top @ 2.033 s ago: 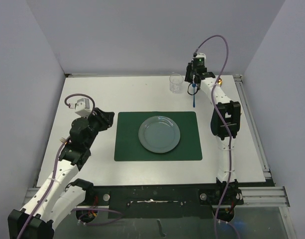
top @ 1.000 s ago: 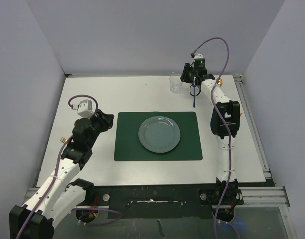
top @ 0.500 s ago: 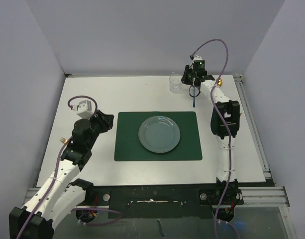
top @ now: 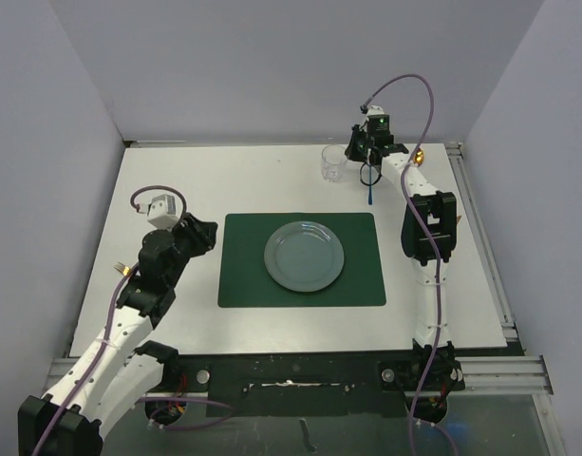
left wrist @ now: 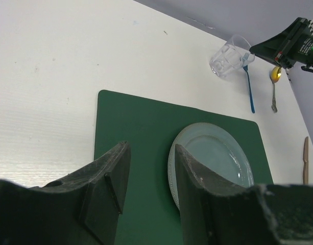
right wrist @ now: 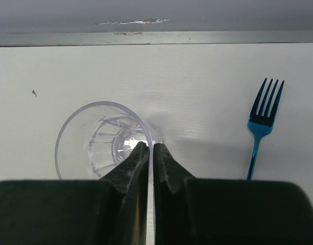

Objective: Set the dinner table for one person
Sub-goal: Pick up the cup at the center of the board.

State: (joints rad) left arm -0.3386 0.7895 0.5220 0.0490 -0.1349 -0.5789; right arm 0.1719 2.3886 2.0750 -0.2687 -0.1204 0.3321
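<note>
While the dinner table [top: 177, 190] spreads white beneath both arms, only the dark green placemat [top: 243, 275] in its middle and the grey-blue plate [top: 304, 256] on that look laid. The clear glass [right wrist: 90, 138] stands upright near the table's far edge, well apart from the mat. The right gripper [right wrist: 150, 148] is clenched on its wall, one finger inside the rim and one outside. That is a thin pinch on a smooth side. I'd worry the glass swings or slips free if lifted fast, or tips if dragged. The blue fork [right wrist: 262, 130] lies just beside it, tines toward the far wall, so a low carry toward the mat could knock it askew. The left gripper [left wrist: 150, 148] hangs released over the table's left side, nothing between its fingers. A careless reach from there could push the mat.
</note>
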